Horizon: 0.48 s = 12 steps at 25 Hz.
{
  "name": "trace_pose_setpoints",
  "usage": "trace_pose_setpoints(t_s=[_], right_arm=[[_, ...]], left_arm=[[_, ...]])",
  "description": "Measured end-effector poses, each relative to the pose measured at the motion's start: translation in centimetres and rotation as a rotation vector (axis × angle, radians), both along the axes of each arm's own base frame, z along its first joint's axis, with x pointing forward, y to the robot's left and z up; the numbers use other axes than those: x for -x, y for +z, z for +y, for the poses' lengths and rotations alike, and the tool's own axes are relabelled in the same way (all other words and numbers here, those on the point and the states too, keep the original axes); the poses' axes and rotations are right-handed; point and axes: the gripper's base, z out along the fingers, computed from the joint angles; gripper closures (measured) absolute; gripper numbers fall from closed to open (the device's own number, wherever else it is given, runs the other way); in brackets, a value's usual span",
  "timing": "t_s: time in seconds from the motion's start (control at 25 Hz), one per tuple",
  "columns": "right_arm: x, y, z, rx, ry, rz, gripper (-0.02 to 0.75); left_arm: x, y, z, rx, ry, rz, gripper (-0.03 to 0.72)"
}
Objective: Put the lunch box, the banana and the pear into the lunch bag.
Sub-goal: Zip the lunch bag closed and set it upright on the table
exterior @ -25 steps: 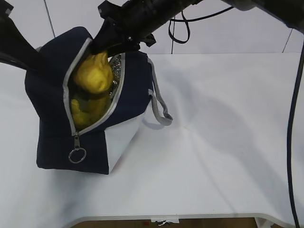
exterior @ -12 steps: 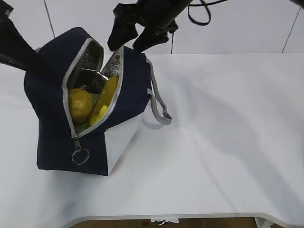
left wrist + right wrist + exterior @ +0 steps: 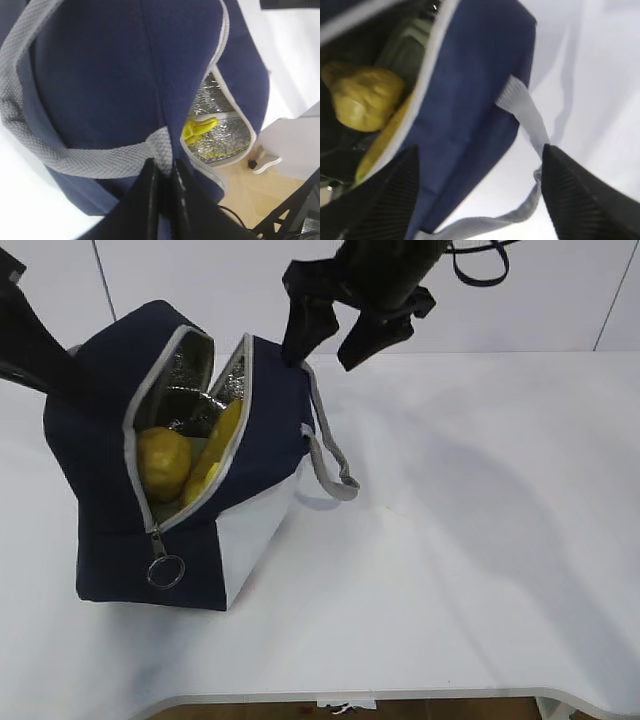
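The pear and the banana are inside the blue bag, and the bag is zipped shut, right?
Not quite. The pear and the banana are inside the bag, but it is not zipped shut: the exterior view shows the zipper open, with the fruit and the foil lining visible through the gap.

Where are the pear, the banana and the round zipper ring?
pear (image 3: 164, 462), exterior view, on its rounded side inside the open bag.
banana (image 3: 218, 448), exterior view, on its yellow middle, leaning beside the pear.
zipper ring (image 3: 165, 571), exterior view, on the metal loop hanging at the bag's front.
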Motion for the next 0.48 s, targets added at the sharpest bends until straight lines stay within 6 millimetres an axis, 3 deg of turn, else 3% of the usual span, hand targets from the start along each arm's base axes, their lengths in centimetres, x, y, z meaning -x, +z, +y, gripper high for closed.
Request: trace_pose_setpoints(t_s=[0.2,0.48], right_arm=[[0.0,-1.9,0.1,0.015,-0.002,0.062,0.155],[-0.5,-4.4,1.6,-0.103,0.003,0.182,0.158]], left_arm=[[0.0,-0.1,0.1,-0.02,-0.002,-0.001,0.679],[-0.1,-0.1,0.2,-0.022,0.006,-0.011,0.679]])
